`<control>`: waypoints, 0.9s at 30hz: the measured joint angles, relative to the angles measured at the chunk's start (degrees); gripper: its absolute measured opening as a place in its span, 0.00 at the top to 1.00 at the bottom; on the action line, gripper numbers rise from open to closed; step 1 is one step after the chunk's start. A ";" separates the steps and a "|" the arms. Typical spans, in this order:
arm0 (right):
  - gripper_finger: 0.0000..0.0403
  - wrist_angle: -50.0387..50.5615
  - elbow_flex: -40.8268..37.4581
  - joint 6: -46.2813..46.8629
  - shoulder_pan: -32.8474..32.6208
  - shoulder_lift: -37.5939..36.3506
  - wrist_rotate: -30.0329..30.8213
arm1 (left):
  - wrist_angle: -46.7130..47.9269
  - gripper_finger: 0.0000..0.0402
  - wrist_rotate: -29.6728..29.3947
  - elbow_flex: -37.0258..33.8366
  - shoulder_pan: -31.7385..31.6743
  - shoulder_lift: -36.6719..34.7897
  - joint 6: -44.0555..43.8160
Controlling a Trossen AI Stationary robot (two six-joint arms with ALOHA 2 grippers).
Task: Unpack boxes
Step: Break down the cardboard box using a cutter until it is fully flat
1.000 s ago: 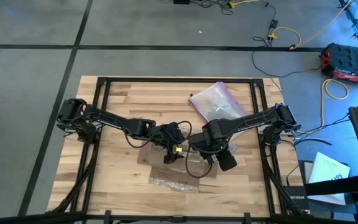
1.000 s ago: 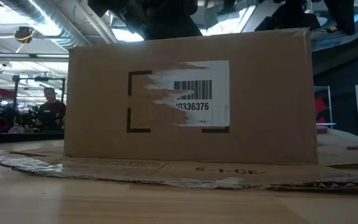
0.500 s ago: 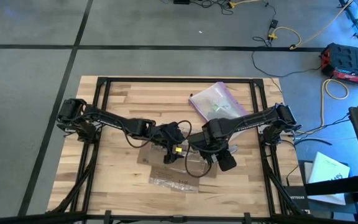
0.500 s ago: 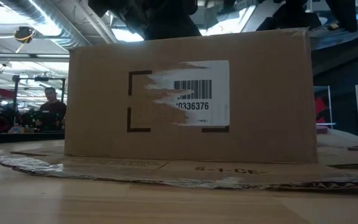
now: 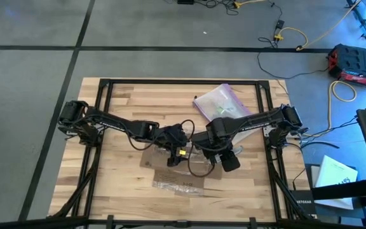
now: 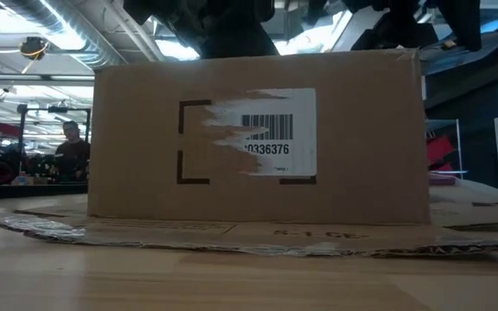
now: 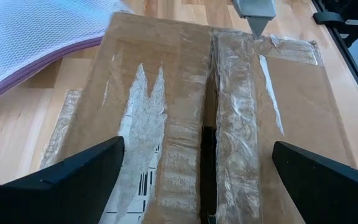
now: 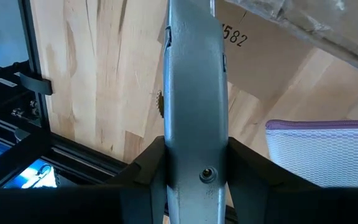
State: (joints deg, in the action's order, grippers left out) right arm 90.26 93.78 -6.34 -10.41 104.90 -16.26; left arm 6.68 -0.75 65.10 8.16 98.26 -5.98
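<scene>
Since a second ago the right arm's elbow has swung a little toward the table's middle in the high view, and in the low view the box's right edge has drawn inward slightly. That box (image 6: 258,138), plain brown cardboard, stands near the middle of the wooden table (image 5: 119,108), on a flattened sheet of cardboard (image 6: 232,235) with torn tape along its edge; the side facing the low camera carries a pale label (image 6: 271,134), partly ripped away, with a barcode. From the left wrist view the box's top (image 7: 185,93) shows two flaps meeting at a dark seam, with clear tape running along it and peeled patches of paper beside it. The left gripper (image 7: 197,177) hangs just above that top with its fingers (image 7: 73,177) spread wide, one on each side of the seam, holding nothing. The right gripper (image 8: 194,171) is clamped on a grey knife-like tool (image 8: 194,93), whose tip (image 7: 253,15) shows at the far end of the box's seam in the left wrist view. A clear plastic bag with a purple edge (image 5: 223,105) lies on the table beyond the box, toward the right arm's side.
</scene>
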 joint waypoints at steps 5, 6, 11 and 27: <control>0.72 -0.02 0.00 1.28 0.75 -0.06 0.14 | 0.04 0.00 -0.10 0.00 0.00 0.00 0.00; 0.72 -0.04 -0.02 1.58 0.93 -0.27 0.20 | 0.05 0.00 -0.12 0.00 -0.02 0.00 -0.01; 0.72 0.04 -0.04 3.36 2.64 -1.59 0.14 | 0.04 0.00 -0.30 0.00 -0.03 0.00 -0.04; 0.72 -0.64 -0.04 -6.33 5.99 -2.80 16.77 | -0.34 0.00 0.54 0.00 0.07 0.11 -0.22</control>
State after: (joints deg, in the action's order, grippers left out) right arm 89.62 93.73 -12.67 -4.42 102.10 0.52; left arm 6.34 -0.22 65.10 8.23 98.37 -6.20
